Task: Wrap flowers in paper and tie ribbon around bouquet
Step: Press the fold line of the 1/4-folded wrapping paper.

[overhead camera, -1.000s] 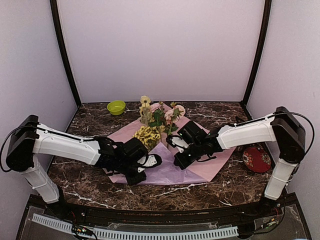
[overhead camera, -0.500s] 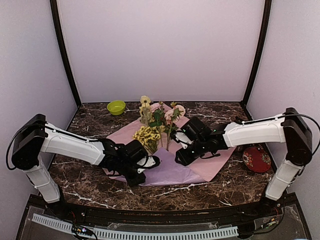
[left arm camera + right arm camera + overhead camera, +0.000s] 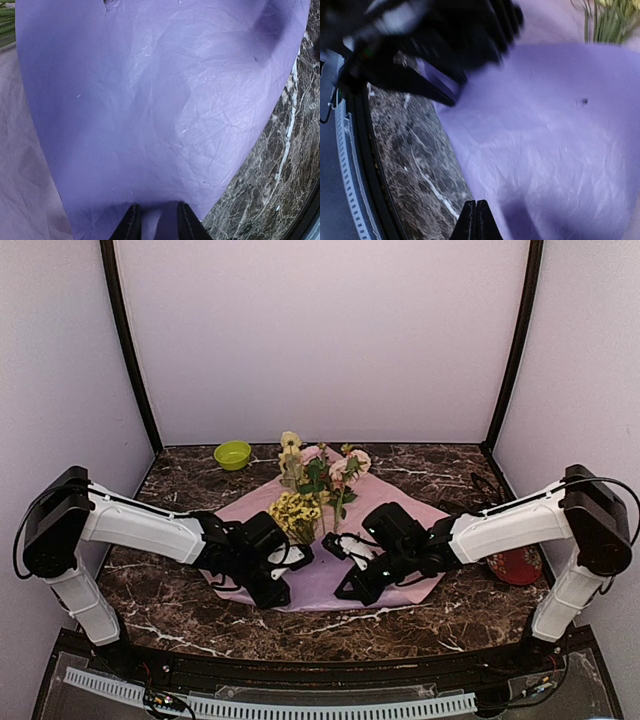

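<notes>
Left fingers part open on the paper; right fingers pressed together; green bowl, red dish well apart.

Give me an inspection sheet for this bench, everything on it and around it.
Surface: dark marble table.
Job's things: paper spread, lilac flap folded over; flowers on it.
Clutter: green bowl rear left; red dish right, partly under the arm.
Grippers: left gripper rests part open on the lilac flap; right gripper shut at the paper's near edge.
Cables: thin black strand rear right, cable or ribbon unclear.
Surroundings: plain lilac walls.
</notes>
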Robot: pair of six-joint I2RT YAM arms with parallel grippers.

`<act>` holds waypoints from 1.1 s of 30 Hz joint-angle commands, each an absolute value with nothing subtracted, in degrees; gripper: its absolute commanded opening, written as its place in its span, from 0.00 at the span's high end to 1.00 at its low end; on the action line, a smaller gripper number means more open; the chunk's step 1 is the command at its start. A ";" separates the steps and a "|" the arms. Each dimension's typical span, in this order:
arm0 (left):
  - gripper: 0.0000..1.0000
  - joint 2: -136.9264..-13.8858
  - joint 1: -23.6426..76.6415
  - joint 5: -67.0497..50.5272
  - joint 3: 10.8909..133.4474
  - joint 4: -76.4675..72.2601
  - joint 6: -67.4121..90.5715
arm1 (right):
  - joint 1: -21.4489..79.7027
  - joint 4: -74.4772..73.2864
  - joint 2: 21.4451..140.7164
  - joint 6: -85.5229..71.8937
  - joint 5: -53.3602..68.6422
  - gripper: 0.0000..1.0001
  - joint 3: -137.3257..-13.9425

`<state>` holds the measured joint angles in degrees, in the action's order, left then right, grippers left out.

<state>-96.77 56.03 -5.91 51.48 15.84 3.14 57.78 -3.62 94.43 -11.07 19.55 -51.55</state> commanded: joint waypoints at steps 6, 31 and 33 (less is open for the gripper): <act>0.74 -96.01 54.20 -10.38 48.30 20.71 6.35 | 53.83 -7.16 94.44 -16.43 13.60 1.00 -42.96; 0.87 -85.44 48.96 -10.10 40.52 32.91 22.25 | 52.78 -22.67 86.68 -28.28 6.32 1.00 -35.64; 0.85 -83.45 48.83 -8.41 40.48 33.82 23.30 | 52.82 -22.66 86.91 -28.20 6.53 1.00 -35.62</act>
